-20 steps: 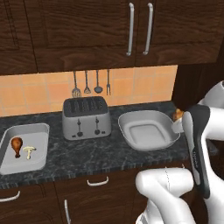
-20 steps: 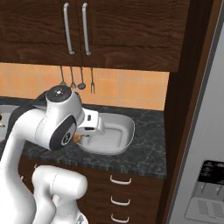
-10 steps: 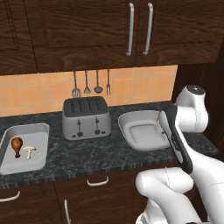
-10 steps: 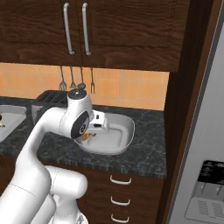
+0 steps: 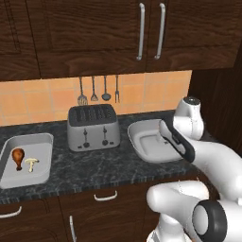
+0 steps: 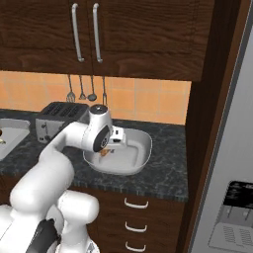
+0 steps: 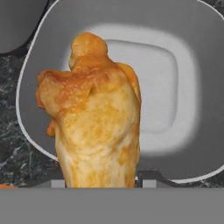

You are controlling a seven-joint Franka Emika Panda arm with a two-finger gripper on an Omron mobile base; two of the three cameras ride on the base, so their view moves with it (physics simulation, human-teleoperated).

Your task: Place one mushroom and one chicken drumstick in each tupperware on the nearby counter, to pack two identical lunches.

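Even, soft rendered light throughout, with no glare and only faint shadows. The orange tiled backsplash (image 5: pixel 42 97) is brightest; the dark wood upper cabinets (image 5: pixel 94 33) stay dim. Toward 6 o'clock in the hand view, the close golden roasted drumstick (image 7: pixel 98 131) looks soft and coarsely textured.

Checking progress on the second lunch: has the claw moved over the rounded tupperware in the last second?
Yes. The claw, shut on a chicken drumstick, has swung from the rounded tupperware's right rim to above its basin, toward the toaster.
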